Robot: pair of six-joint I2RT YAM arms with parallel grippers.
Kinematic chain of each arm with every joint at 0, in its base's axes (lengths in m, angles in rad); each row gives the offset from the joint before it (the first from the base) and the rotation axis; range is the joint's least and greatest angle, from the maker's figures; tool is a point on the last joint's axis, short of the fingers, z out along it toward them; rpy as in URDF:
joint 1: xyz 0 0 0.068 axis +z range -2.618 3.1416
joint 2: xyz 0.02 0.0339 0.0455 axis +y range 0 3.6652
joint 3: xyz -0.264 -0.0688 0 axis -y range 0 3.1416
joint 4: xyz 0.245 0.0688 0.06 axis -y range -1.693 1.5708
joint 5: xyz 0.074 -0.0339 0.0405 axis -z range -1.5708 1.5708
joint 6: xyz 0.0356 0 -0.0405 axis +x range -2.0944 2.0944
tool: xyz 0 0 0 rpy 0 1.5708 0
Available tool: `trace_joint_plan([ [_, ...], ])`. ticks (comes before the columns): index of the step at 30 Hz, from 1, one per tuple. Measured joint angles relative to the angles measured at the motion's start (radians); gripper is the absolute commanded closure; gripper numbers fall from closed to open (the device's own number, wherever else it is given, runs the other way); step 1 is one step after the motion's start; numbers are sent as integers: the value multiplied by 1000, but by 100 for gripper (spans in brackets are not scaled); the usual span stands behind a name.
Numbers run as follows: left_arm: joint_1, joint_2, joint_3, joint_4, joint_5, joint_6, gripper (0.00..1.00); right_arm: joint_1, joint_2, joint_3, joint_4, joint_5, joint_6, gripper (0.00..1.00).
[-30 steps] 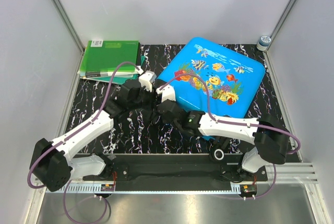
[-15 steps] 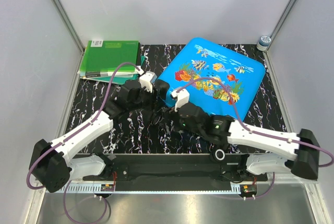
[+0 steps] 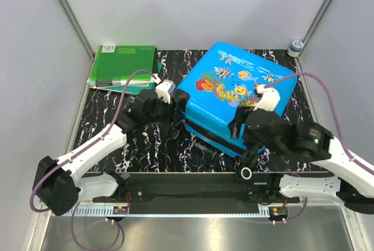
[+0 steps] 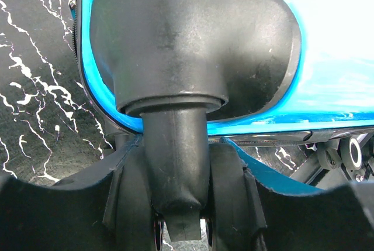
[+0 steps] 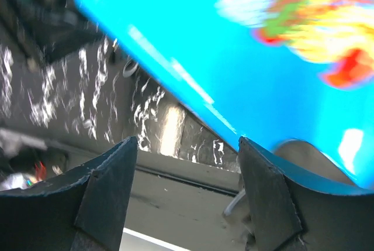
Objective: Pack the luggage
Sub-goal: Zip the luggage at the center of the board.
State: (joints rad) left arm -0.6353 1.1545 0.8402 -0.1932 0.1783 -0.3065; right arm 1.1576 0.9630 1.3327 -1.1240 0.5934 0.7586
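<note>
**A:** Where's the luggage?

**B:** Luggage (image 3: 239, 84) lies flat on the black marbled mat (image 3: 146, 145), right of centre. Lid shut, fish print up. It sits at an angle, with one corner toward the back wall and one toward the arm bases.

**A:** Left gripper?

**B:** Left gripper (image 3: 177, 109) is at the luggage's left corner. In the wrist view its fingers (image 4: 125, 186) sit either side of the stem under a black wheel mount (image 4: 187, 58), touching it on both sides. The jaws are roughly half apart and closed on that stem, so it has the luggage by the wheel mount.

**A:** Right one?

**B:** Right gripper (image 3: 239, 134) hangs over the luggage's near right edge, wrist bent down. The wrist view is blurred, but the fingers (image 5: 108, 186) stand wide apart with nothing between them. Only mat and a grey rail (image 5: 193, 204) show in the gap, and blue shell fills the top of that view. It holds nothing.

**A:** Is it touching the shell?

**B:** Can't tell. From above, the arm covers that spot.

**A:** Anything else on the table?

**B:** Green folders (image 3: 123, 64) are stacked at back left, apart from the luggage. A small round tub (image 3: 296, 45) stands at the back right corner, just off the mat.
</note>
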Motion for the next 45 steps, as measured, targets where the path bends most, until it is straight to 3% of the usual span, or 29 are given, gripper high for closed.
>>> trace_joint_plan([
  [5,2,0,0,-1,-2,0,100,0,11,118,-137,95,196,24],
  [13,6,0,0,-1,-1,0,100,0,24,-3,-206,59,383,24],
  [29,64,18,-16,31,36,14,100,-33,-93,-127,-187,-47,480,23],
  [45,154,78,5,90,86,36,100,-35,-103,-201,-209,-111,533,20],
])
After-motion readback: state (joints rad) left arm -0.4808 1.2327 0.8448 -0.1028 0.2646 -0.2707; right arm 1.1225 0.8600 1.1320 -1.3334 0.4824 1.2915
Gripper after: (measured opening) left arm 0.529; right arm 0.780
